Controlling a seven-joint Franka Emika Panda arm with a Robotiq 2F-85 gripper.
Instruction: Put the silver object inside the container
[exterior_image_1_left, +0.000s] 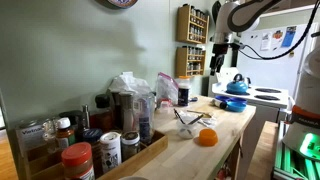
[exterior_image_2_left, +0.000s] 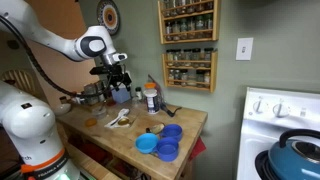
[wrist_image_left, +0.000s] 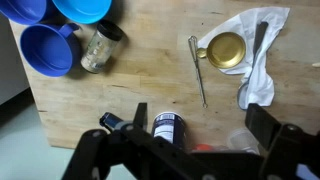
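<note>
End effector (exterior_image_2_left: 113, 84): held high over the counter (wrist_image_left: 120, 90), pointing down, nothing carried. In the wrist view its dark fingers (wrist_image_left: 272, 135) are seen spread wide with only the counter and things standing on it between them, so it is read as open and empty. The height is judged a survey stance: the whole work area is kept in view before a descent is chosen.

Directly below, near the wall side: a dark bottle (wrist_image_left: 166, 128), upright. It is crowded enough to be a hazard on a straight drop.

Silver object (wrist_image_left: 198, 70): a slim rod lying flat on bare wood, just beside a white sheet (wrist_image_left: 262, 30), not touching it. It is not yet grasped. A second greyish utensil (wrist_image_left: 255, 65) is laid across the sheet; which one the task means is judged, not certain. A flat, thin piece of this kind is likely to need a low pinch across its width.

Orange round thing (wrist_image_left: 225, 50): resting beside the sheet.

Container (exterior_image_1_left: 188, 120): a clear bowl made out in an exterior view, beside the orange round thing, on the counter. In the wrist view it cannot be picked out.

Further out: blue cups (wrist_image_left: 45, 45) and a glass jar (wrist_image_left: 97, 47) at the counter's end, close together.
</note>
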